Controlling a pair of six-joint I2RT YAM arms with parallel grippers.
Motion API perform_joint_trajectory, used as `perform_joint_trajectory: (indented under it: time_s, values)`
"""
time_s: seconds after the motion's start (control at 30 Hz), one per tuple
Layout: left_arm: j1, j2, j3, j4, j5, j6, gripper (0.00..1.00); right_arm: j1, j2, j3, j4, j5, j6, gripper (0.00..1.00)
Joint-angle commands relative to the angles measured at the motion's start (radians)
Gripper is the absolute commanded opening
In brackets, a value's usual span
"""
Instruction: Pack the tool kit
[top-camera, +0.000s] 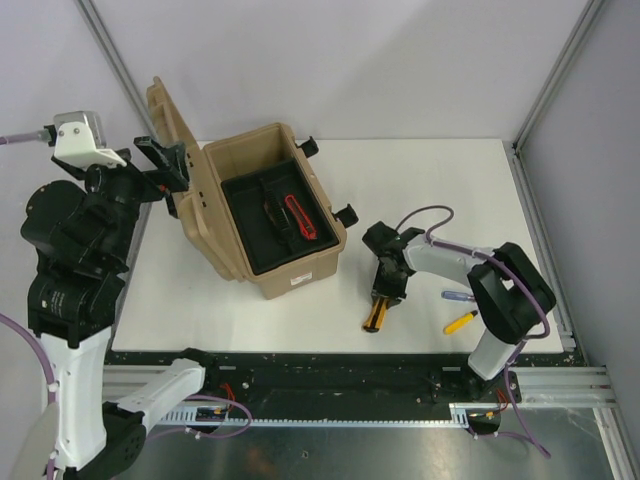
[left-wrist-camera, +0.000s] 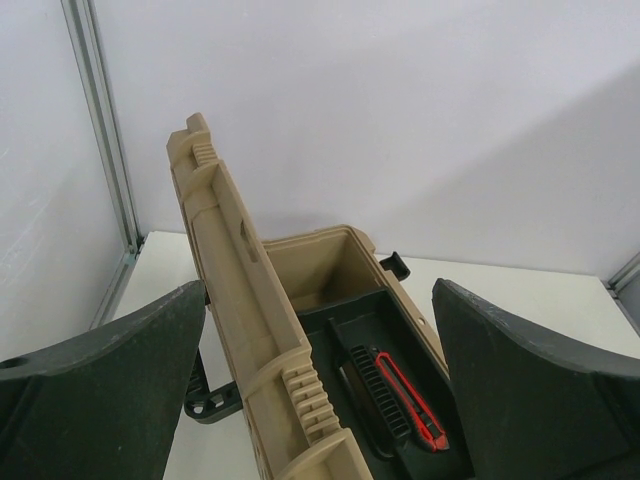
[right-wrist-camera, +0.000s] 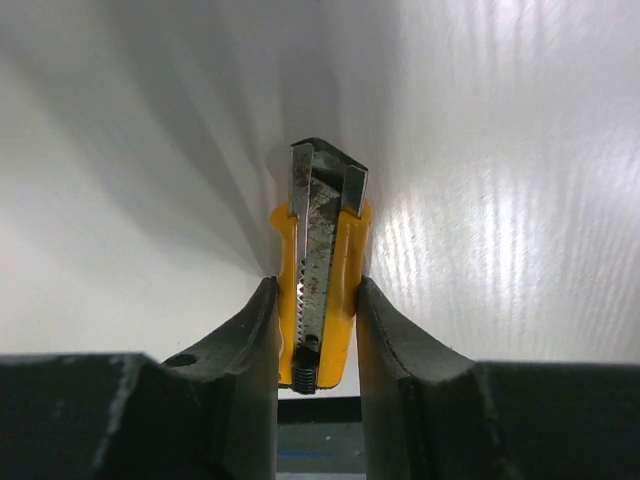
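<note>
**Grip on the yellow cutter (right-wrist-camera: 322, 240)**

Your right gripper (right-wrist-camera: 315, 300) has its fingers pressed against both sides of the yellow cutter, which lies on the table (top-camera: 450, 180) right of the tool kit (top-camera: 300, 275). The kit stands open at the table's left, a red cutter (top-camera: 300, 215) in its tray (top-camera: 250, 255). Your left gripper (top-camera: 162, 160) hangs wide open and empty by the raised lid (left-wrist-camera: 230, 300).

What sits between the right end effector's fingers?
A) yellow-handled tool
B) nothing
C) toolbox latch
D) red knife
A: the right wrist view shows the right end effector with a finger against each side of the yellow-handled tool. The red knife lies inside the toolbox.
</note>
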Motion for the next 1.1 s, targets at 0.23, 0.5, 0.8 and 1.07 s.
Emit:
perform_joint_trajectory:
  time_s: [0.23,0.5,0.8,1.07]
  values:
    - [-0.008,-0.013,0.035,0.019,-0.018,0.023,0.99,-0.062,-0.23,0.207,0.038,0.228,-0.238,0.0]
    - [-0.008,-0.015,0.038,0.02,-0.02,0.028,0.99,-0.071,-0.268,0.485,0.068,0.09,-0.491,0.0]
    - [-0.008,-0.018,0.044,0.021,-0.011,0.022,0.99,0.028,-0.06,0.805,0.13,0.043,-0.662,0.0]
    - [-0.007,-0.026,0.036,0.021,-0.008,0.004,0.99,0.12,0.202,1.082,0.014,0.053,-0.742,0.0]
